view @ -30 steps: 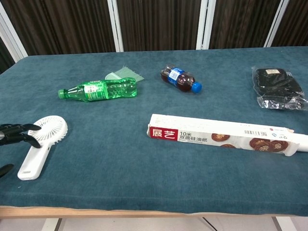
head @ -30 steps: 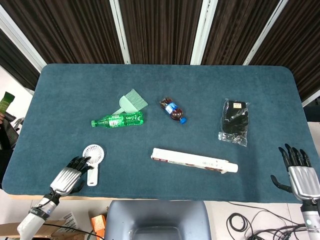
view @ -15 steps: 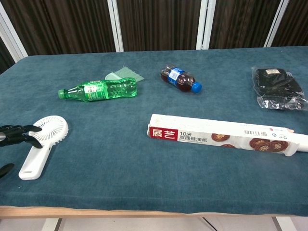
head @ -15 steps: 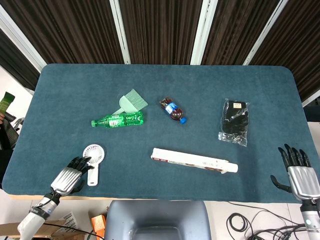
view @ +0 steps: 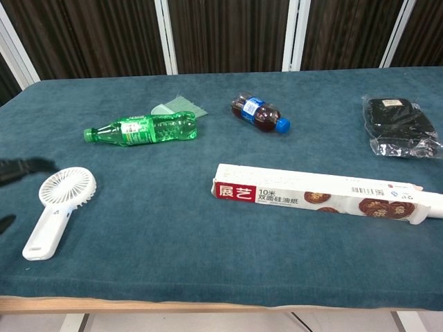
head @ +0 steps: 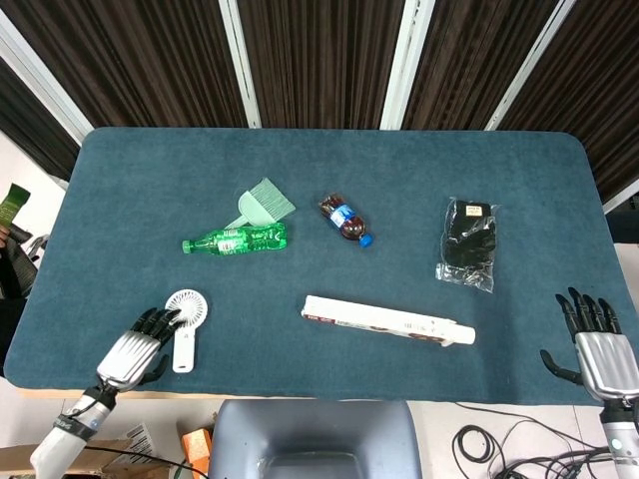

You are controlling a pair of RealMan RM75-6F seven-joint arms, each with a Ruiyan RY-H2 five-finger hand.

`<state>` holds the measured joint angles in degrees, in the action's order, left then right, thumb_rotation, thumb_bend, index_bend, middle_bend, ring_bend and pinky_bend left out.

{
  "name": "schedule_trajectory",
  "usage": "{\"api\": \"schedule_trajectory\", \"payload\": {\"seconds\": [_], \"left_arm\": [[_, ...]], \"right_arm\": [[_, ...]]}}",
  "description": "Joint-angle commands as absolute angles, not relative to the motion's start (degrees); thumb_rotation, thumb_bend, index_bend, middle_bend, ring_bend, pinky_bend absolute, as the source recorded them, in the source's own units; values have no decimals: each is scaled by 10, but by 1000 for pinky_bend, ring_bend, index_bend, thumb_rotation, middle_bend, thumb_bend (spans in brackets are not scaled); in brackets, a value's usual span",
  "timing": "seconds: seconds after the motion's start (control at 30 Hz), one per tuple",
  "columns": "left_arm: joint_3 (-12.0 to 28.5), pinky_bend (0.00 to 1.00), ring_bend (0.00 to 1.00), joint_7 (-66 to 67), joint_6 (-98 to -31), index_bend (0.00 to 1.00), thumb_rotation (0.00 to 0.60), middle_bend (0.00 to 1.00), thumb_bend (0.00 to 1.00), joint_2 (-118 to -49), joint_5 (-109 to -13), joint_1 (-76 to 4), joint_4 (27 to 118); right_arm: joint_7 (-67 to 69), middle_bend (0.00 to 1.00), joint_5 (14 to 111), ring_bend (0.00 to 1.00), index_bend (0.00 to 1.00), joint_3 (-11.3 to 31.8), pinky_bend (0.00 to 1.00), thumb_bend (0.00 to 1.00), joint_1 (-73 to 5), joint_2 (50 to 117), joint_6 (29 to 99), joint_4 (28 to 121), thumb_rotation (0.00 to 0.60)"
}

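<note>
A white hand-held fan (head: 183,317) lies flat near the table's front left, its round head (view: 66,188) further from me than its handle. My left hand (head: 133,351) hovers just left of it with its fingers stretched toward the head and nothing in them. In the chest view only its blurred dark fingertips (view: 24,167) show, a little apart from the fan. My right hand (head: 601,351) hangs at the front right edge of the table, fingers spread and holding nothing; the chest view does not show it.
On the blue table (head: 329,160) lie a green bottle (head: 235,239), a pale green brush (head: 262,200) behind it, a small cola bottle (head: 345,221), a long white box (head: 387,320) and a black bagged item (head: 468,242). My own grey body shows below the front edge.
My left hand has risen a little by the fan's head. The fan has shifted slightly left, its handle swinging toward the table's edge. The right hand has stayed put.
</note>
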<state>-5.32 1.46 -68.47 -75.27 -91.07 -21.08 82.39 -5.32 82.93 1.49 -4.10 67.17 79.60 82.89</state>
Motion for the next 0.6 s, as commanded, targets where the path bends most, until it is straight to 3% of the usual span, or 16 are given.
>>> {"api": "schedule_trajectory", "payload": {"seconds": [0.03,0.23,0.6], "left_arm": [[-47,70,0,-28,-794,0,600,0,559,-748,-971,-178,804],[-55,71,0,-2,-858,0,600,0,543,-730,-988,-141,826],[-46,70,0,38,-814,0,600,0,508,-714,-951,-140,865]], "right_arm": [[-54,0,830,0,0,15,0,265,-41,672,796,830,478],[-56,0,829,0,0,15,0,264,-41,672,796,830,478],[-53,0,834,0,0,14,0,265,-38,671,801,830,478]]}}
